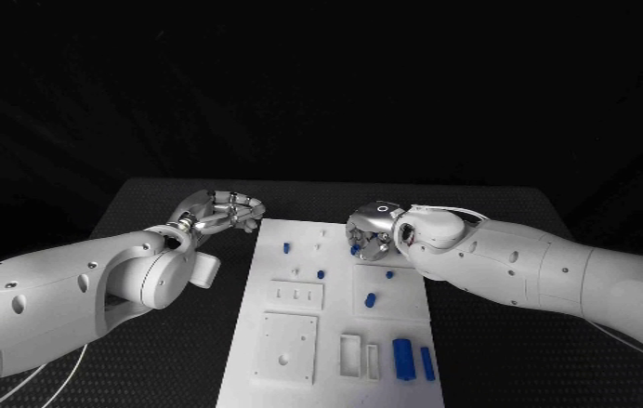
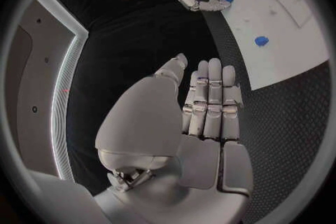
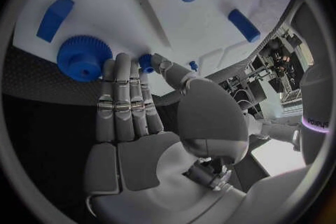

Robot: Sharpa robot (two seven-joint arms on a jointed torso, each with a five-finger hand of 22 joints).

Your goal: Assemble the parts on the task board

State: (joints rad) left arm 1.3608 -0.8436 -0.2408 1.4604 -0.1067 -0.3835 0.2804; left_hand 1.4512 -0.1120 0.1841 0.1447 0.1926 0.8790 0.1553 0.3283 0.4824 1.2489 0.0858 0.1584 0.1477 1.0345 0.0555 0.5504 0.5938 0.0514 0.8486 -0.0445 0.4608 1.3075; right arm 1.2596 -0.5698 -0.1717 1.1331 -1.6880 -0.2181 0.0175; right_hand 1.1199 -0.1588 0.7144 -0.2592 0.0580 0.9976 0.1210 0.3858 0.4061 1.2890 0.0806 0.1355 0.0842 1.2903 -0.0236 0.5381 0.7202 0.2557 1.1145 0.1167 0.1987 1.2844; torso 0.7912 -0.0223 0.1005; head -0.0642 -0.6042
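White task board flat mid-table — small blue parts scattered on it

One white task board, two silver hands, and several blue parts.

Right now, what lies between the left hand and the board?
Only bare black table. In the head view the left hand hovers beside the board's left edge, and no part lies in the gap.

The right silver hand reaches over the white plastic task board, fingers curled and together, fingertips just beside a blue toothed gear and a small blue peg; a blue block lies near the gear
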